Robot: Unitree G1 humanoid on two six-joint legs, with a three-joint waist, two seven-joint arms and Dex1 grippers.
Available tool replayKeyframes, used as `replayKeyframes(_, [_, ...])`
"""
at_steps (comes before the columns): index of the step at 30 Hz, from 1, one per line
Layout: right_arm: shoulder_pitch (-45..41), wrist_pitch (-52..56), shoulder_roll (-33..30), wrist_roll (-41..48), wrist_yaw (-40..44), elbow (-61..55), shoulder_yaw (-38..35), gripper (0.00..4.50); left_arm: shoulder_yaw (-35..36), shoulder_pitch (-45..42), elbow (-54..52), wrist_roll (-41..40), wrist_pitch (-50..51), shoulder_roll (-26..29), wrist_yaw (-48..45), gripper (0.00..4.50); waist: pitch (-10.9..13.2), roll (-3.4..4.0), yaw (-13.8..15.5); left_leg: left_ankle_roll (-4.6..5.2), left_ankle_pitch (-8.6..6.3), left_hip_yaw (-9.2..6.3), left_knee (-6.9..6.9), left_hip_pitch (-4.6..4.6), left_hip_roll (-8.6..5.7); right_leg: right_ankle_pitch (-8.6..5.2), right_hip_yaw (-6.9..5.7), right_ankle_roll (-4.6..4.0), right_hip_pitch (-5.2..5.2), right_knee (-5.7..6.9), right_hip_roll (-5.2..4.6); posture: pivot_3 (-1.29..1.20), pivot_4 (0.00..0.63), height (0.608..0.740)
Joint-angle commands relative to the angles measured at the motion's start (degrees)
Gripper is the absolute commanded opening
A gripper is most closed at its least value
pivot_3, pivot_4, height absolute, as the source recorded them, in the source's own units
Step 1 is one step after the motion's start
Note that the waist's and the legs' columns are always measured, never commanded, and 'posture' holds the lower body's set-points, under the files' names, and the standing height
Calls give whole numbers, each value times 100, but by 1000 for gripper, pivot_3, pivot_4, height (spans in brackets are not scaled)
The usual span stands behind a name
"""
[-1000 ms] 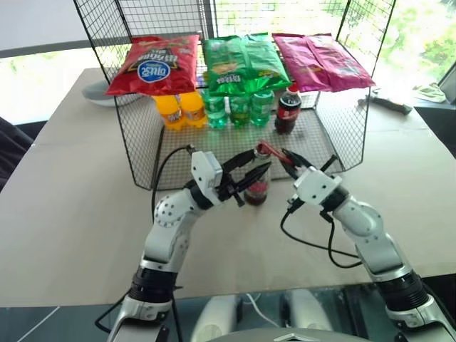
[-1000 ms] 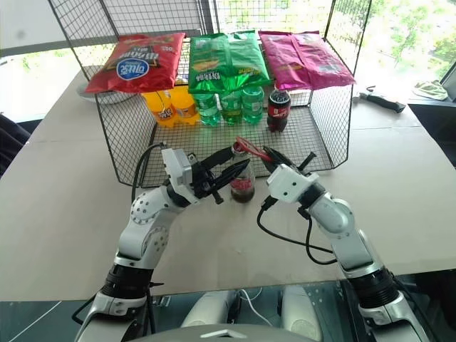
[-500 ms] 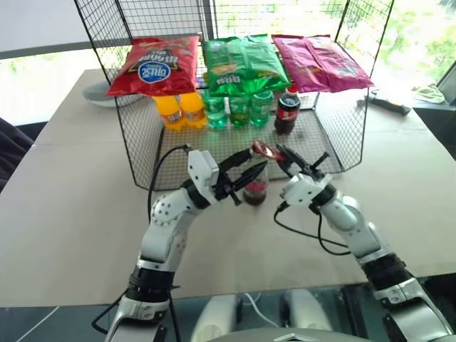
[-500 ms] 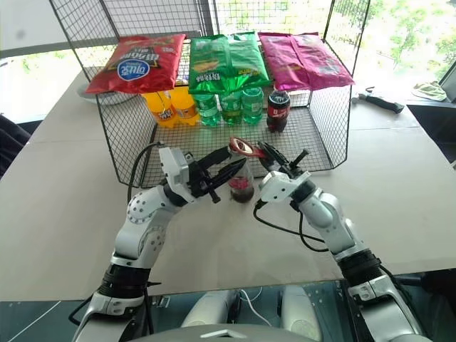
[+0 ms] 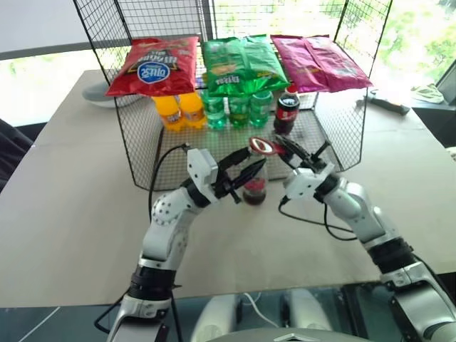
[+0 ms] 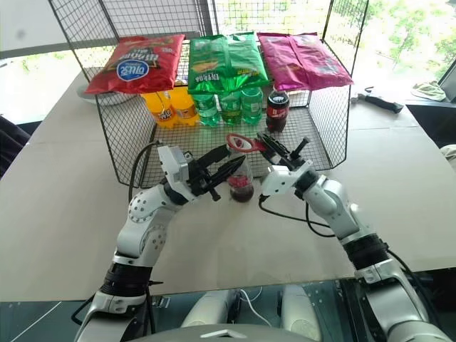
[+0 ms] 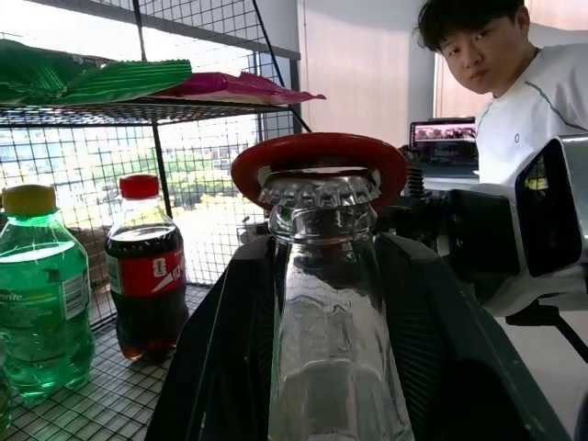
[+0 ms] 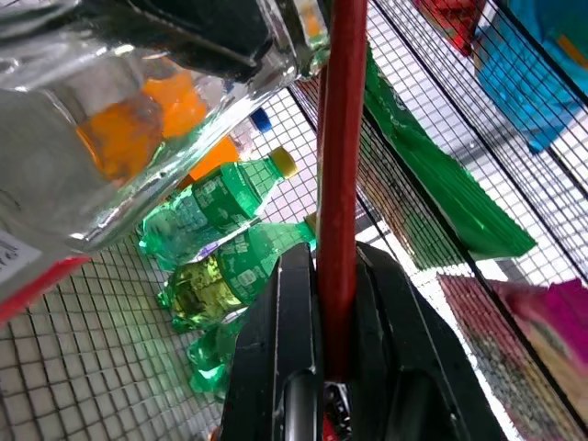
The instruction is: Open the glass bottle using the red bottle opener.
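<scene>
Your left gripper (image 5: 242,173) has its two black fingers closed around the neck of the small clear glass bottle (image 5: 255,187), which stands on the pale surface (image 5: 78,206) just in front of the wire-mesh rack (image 5: 142,153). From that gripper the bottle sits right between the fingers, with the crimped cap at its top poking up just past them and dark red drink in its lower half.

To that gripper's right, your right gripper (image 5: 285,152) is clamped shut on the tapered handle of the flat red bottle opener (image 5: 261,146). The opener's rounded ring-like head reaches out ahead of the right gripper's fingertips and sits over the cap; in the left wrist view the red ring (image 7: 319,158) frames the fluted cap from behind.

You look to be at the seating step: the ring is at the cap but the cap is still on. Next you likely need the ring's lip hooked under the cap's edge, then a lever upward while the left gripper holds the neck steady. The glass is smooth and hard, so it may twist or slip.
</scene>
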Motion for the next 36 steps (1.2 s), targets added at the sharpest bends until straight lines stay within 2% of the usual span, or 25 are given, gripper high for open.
replayKeyframes(1, [-248, -297, -71, -299, 129, -172, 259, 0, -195, -119, 152, 196, 28, -61, 52, 1494, 0, 0, 1, 0, 0, 0, 0, 0, 0, 0, 0, 0, 0, 0, 0, 0, 150, 740])
replayKeyframes(28, [-1060, -720, -1029, -921, -308, 306, -74, 0, -276, -210, 386, 206, -88, -154, -24, 1494, 2, 1, 72, 0, 0, -3, 1, -5, -4, 0, -4, 0, 1, -2, -5, 0, 150, 740])
replayKeyframes(36, [-1222, -751, -1134, -1153, -528, 491, -92, 0, -286, -200, 371, 218, -74, -170, -22, 1494, 3, 2, 154, 0, 0, -4, 1, -8, -5, 0, -6, 0, 0, -3, -5, 0, 150, 740])
